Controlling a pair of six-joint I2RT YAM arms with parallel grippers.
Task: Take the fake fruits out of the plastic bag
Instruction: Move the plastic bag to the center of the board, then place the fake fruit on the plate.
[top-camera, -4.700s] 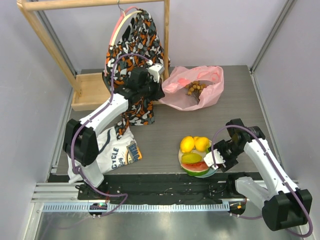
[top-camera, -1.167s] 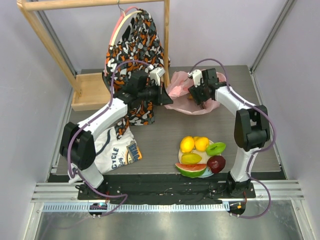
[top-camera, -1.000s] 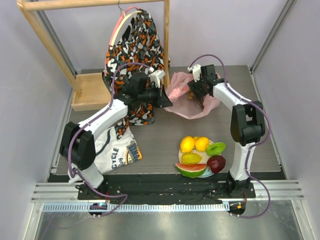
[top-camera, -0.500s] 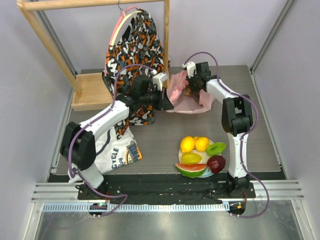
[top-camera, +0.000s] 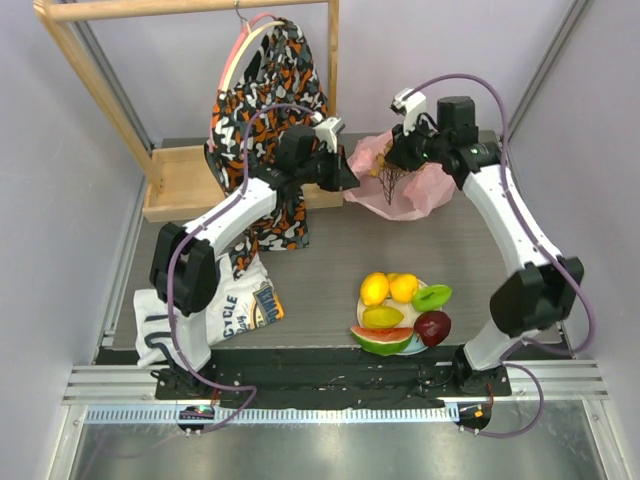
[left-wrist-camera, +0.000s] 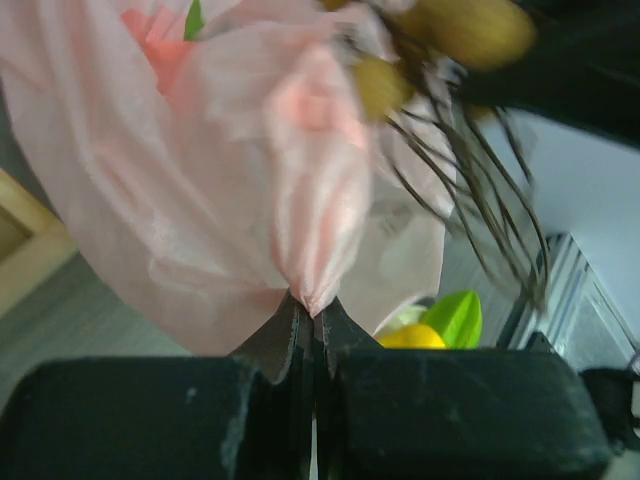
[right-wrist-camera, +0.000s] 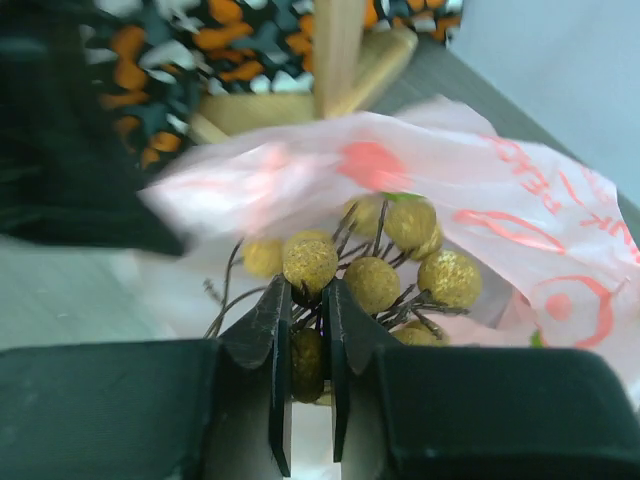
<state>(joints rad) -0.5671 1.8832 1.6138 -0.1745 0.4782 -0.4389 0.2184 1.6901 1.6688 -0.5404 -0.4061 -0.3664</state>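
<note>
My left gripper is shut on a bunched fold of the translucent pink plastic bag, holding its left edge up. Just right of it, my right gripper is shut on the brownish grape bunch, pinching one grape and the dark stems; the bunch hangs over the bag's mouth. On the plate lie two yellow lemons, a green piece, a watermelon slice and a dark red fruit.
A wooden rack stands at the back left with an orange-black-white garment hanging from it. Its wooden base tray sits behind the left arm. A white printed T-shirt lies at the near left.
My right gripper has closed on the grape bunch inside the bag and risen up with it. The left gripper shifted slightly right, still pinching the bag.
</note>
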